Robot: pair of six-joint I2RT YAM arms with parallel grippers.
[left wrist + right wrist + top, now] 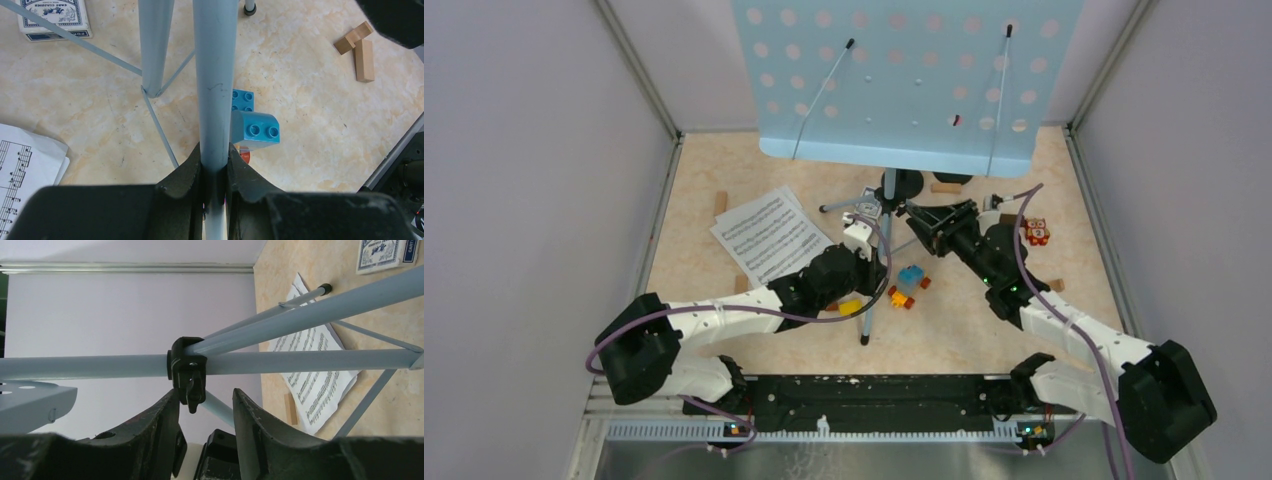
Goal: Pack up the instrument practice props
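Note:
The pale blue perforated music desk [904, 80] stands on its tripod at the back. My left gripper [871, 262] is shut on one pale blue tripod leg [215, 75], with the tube pinched between the fingers [215, 160]. My right gripper [916, 218] is open. In the right wrist view its fingertips [204, 400] sit just below the black clamp knob [187, 370] on the stand's pole, not gripping it. White sheet-music pages [769, 235] lie on the floor to the left and also show in the right wrist view [312, 375]. No microphones are in view.
Blue toy bricks [255, 130] lie right beside the held leg, with yellow and orange bricks [899, 297] nearby. Wooden blocks [360, 50], a blue-white card box [52, 17] and a small toy [1036, 232] also lie on the floor. Side walls close the workspace in.

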